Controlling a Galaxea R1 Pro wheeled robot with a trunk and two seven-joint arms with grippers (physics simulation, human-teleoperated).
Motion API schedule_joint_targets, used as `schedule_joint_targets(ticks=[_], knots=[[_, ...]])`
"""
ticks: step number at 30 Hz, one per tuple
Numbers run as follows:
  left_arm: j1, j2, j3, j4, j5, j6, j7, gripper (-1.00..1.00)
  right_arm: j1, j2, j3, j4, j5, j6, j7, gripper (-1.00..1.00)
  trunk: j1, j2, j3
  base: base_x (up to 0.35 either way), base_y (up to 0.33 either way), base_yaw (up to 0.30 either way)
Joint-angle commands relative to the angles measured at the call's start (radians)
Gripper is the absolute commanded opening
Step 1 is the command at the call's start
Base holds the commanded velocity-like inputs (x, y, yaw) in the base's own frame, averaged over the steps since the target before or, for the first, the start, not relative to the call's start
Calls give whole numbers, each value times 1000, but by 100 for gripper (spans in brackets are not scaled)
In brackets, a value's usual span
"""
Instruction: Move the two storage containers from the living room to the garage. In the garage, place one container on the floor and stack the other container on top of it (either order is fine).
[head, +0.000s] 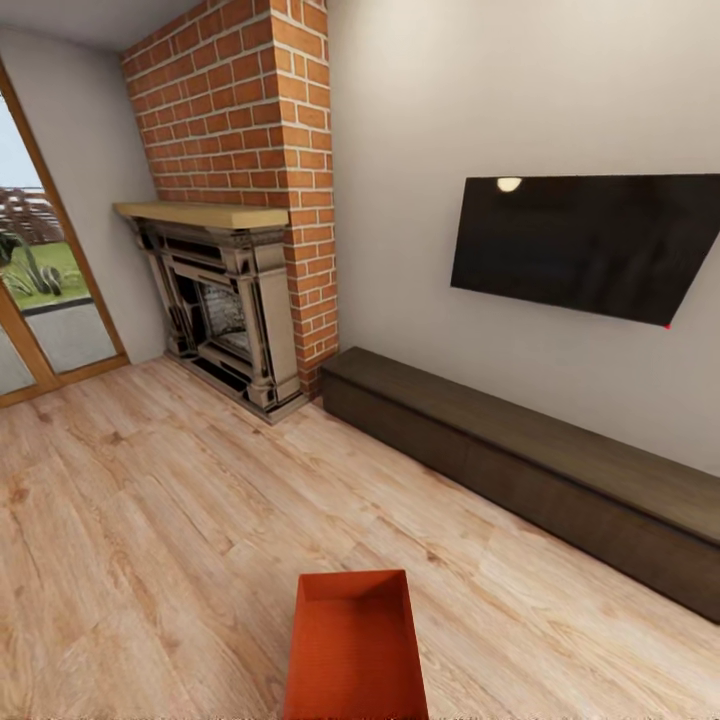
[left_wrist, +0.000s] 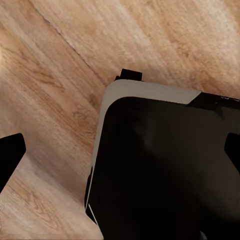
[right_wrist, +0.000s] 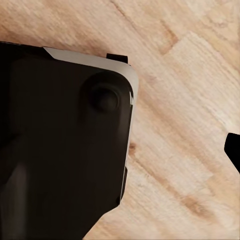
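An orange-red rectangular storage container (head: 356, 645) sat on the light wood plank floor (head: 150, 540) at the bottom centre of my head view, its open top facing up and its inside empty, with plain straight walls and a flat bottom. Its near end ran off the lower edge of the frame.

Beyond it, a long dark low bench (head: 540, 465) ran along the pale wall from the middle of the frame toward the right edge, and I saw nothing resting on that surface. A black wall TV (head: 580, 243) hung above it at the upper right. A red brick fireplace (head: 245, 200) with a pale wooden mantel stood at the upper left, and a glass door with a wood frame (head: 40, 300) showed at the far left edge.

In both wrist views I looked down on wood planks and the dark rounded body of my own base (left_wrist: 160, 170). A dark tip of my left jaws (left_wrist: 9, 155) showed at one edge, a dark tip of my right jaws (right_wrist: 233, 150) at another. I could not tell whether either pair stood apart or together. Neither wrist view showed the container near my jaws.
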Motion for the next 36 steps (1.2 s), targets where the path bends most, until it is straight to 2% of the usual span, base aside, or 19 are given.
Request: schedule_joint_targets(ticks=[1,28,36], knots=[[0,0,-9,0,7,-2,2,100,-1,0,4,3,6,-5,-1,100,0,-1,-3,0,0,0],[0,0,-8,0,6,-3,2,100,-1,0,4,3,7,-5,-1,100,0,-1,-46,0,10,0],[0,-1,-4,1,16,-1,2,100,-1,0,4,3,8,-5,-1,100,0,-1,-59,0,0,0]])
